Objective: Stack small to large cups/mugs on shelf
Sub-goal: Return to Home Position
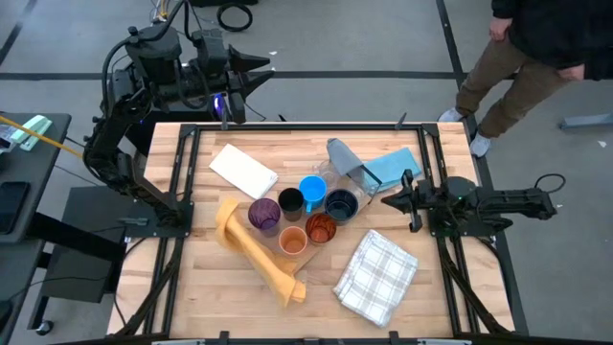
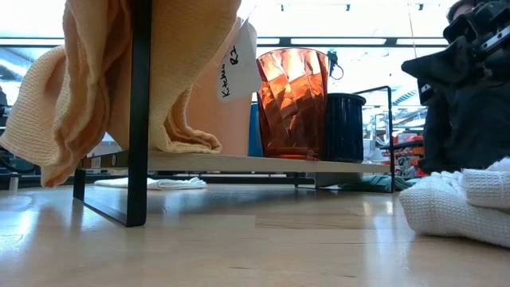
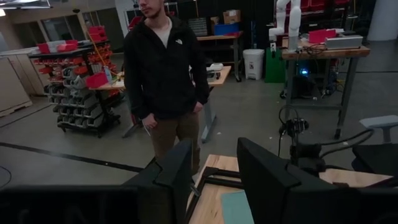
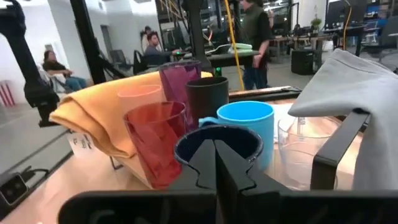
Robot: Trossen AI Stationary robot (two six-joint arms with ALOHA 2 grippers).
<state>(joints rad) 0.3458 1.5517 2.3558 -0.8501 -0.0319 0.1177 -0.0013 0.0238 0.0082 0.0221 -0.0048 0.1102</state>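
Several cups stand close together on a low wooden shelf board [image 2: 239,163] at the table's middle: purple cup [image 1: 263,213], black cup [image 1: 291,203], bright blue mug [image 1: 312,190], dark navy mug [image 1: 341,204], red-tinted cup [image 1: 320,228], orange cup [image 1: 293,240] and a clear cup [image 4: 298,149]. My right gripper [image 1: 386,201] is shut and empty, level, a little to the right of the navy mug [image 4: 217,140] and pointing at it. My left gripper [image 1: 257,72] is open and empty, raised beyond the table's far edge.
An orange-yellow towel [image 1: 251,247] hangs over the shelf's black frame [image 2: 140,112]. A white cloth [image 1: 244,171] lies at the far left. Grey cloth [image 1: 343,155] and blue-grey cloth [image 1: 395,165] lie at the far right, a checked white towel [image 1: 375,276] at the near right. A person [image 1: 536,48] stands past the far right corner.
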